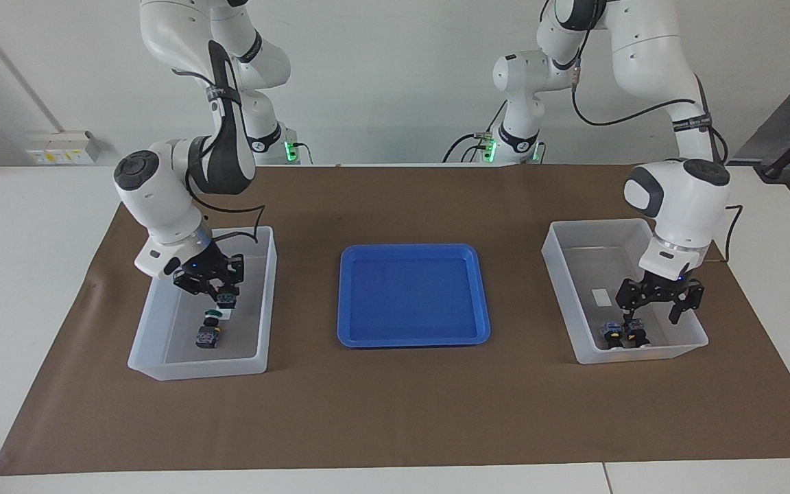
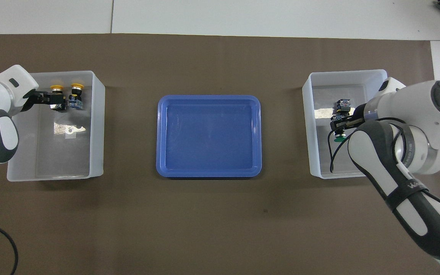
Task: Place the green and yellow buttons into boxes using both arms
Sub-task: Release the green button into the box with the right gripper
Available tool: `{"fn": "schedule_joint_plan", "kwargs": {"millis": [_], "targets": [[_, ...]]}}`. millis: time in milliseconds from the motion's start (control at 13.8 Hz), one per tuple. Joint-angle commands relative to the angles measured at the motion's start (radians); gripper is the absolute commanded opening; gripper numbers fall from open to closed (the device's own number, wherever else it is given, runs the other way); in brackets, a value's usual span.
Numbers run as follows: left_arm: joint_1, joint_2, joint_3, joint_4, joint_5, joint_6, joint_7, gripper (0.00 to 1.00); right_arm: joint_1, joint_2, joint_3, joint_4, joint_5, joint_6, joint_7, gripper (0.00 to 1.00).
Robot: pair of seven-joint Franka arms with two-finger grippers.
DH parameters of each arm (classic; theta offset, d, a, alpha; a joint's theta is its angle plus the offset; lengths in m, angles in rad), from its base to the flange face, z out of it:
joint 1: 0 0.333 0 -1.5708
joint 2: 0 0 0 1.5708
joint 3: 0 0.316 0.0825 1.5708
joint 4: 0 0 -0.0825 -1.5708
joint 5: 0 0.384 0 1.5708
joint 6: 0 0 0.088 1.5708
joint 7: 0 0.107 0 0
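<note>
The task looked to be on its last placement, with three of the four buttons lying in boxes. At the left arm's end of the counter, the left claw (image 1: 654,312) hung low inside its box (image 1: 642,353) with its fingers spread wide apart. It held nothing and was just above the two yellow buttons (image 1: 611,334), which lay side by side on the box floor against the wall farthest from the robots. I judged that side finished, so the left arm needed only to lift straight out without catching the wall.

The blue tray (image 1: 414,295) in the middle of the counter held no buttons.

At the right arm's end, the right claw (image 1: 223,291) was clamped on a green button (image 2: 338,138) and was down between the walls of the other box (image 1: 196,367). It was just above the floor, close to the second green button (image 1: 207,335) lying there. The next move probably called for a little more descent, then parting the fingers without knocking the neighbouring button.
</note>
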Motion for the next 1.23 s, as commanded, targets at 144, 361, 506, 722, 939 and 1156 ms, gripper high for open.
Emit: {"fn": "schedule_joint_plan", "kwargs": {"millis": [144, 361, 506, 722, 939, 1156], "targets": [[-0.034, -0.203, -0.004, -0.023, 0.002, -0.284, -0.02, 1.0, -0.001, -0.047, 0.009, -0.037, -0.005, 0.018, 0.083, 1.0], [-0.076, -0.314, -0.006, -0.033, 0.002, -0.449, -0.082, 1.0, 0.004, -0.056, 0.007, 0.024, -0.014, -0.001, 0.133, 1.0], [-0.119, -0.354, -0.004, -0.029, 0.002, -0.489, -0.16, 1.0, 0.008, -0.08, 0.007, 0.058, -0.02, -0.028, 0.183, 1.0], [-0.132, -0.383, -0.007, 0.003, 0.003, -0.55, -0.195, 1.0, 0.008, -0.131, 0.01, 0.154, -0.147, -0.179, 0.33, 1.0], [-0.121, -0.316, -0.004, 0.194, 0.005, -0.725, -0.184, 1.0, 0.001, -0.155, 0.007, 0.274, -0.155, -0.354, 0.399, 1.0], [-0.115, -0.235, 0.008, 0.377, 0.011, -0.838, -0.182, 1.0, -0.032, -0.177, -0.003, 0.399, -0.155, -0.522, 0.403, 1.0]]}}
